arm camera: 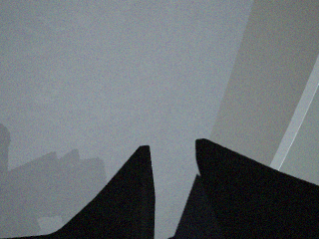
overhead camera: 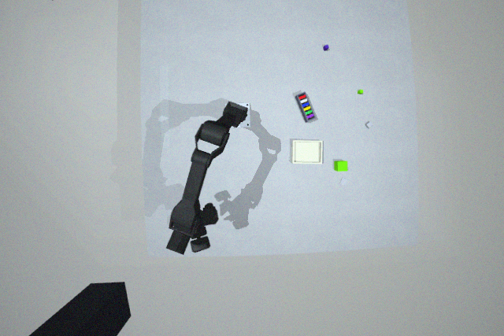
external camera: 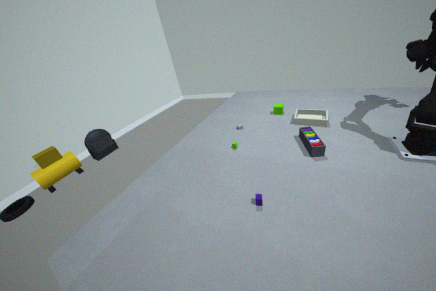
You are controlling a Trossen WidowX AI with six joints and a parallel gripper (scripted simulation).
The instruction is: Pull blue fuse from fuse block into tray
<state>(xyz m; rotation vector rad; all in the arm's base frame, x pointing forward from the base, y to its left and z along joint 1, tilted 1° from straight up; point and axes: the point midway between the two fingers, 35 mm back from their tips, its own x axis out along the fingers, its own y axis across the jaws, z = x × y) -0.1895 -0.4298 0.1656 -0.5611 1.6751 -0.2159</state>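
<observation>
The dark fuse block [overhead camera: 300,108] [external camera: 310,148] stands on the mat right of centre and holds a row of coloured fuses. The blue fuse [overhead camera: 305,105] [external camera: 311,138] sits upright in it between a white and a yellow fuse. The cream tray [overhead camera: 307,141] [external camera: 309,117] lies empty a short way from the block. My gripper [overhead camera: 189,245] [arm camera: 173,151] is far from both, near the mat's front left edge. Its fingers stand a little apart with only bare mat between them. The arm [overhead camera: 199,178] [external camera: 422,118] reaches to the front left from its base.
A large green cube [overhead camera: 340,165] [external camera: 278,108] stands beside the tray. A small green cube [overhead camera: 360,91] [external camera: 234,145], a purple cube [overhead camera: 325,47] [external camera: 258,199] and a small grey piece [overhead camera: 367,123] [external camera: 240,127] lie scattered beyond the block. A yellow machine [external camera: 56,167] stands off the mat.
</observation>
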